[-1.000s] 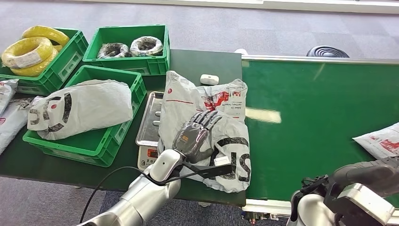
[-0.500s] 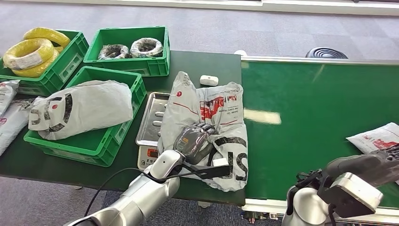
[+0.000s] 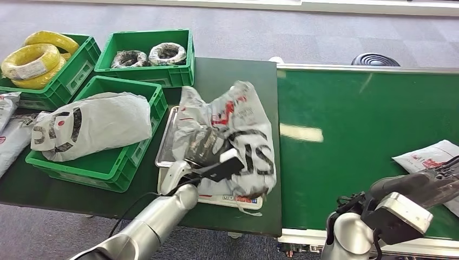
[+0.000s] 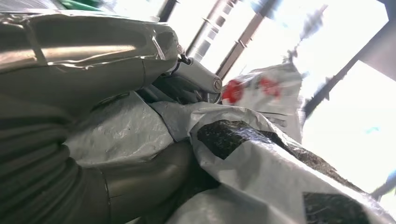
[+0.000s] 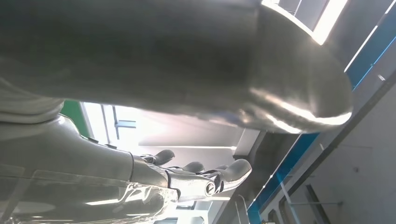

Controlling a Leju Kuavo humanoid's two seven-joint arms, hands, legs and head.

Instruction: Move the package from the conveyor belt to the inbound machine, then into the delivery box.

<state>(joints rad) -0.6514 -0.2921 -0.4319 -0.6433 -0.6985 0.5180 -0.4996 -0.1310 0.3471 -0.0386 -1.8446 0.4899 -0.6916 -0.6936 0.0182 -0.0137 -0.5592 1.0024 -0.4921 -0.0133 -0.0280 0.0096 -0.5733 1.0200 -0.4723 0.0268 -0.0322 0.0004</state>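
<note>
The left hand grips a grey bag with red and black print. Its fingers are closed on the crumpled plastic, and the bag is bunched up and lifted on one side. In the left wrist view the thick thumb presses into the bag's folds.

Under the hand and the bag sits a scale with a shiny metal tray. The bag lies partly on the tray and hangs over the scale's near edge.

Just beside the hand, on its left, is a green box with another grey bag inside. Farther away from the hand, past that box, a second green box holds two wrapped rings. A third green box, farthest left, holds yellow coils.

To the right of the hand lies the green belt. Well apart from the hand, a small white bag rests at the belt's far right side.

The right hand is up in the air, holding nothing, with its fingers a little curled and apart.
</note>
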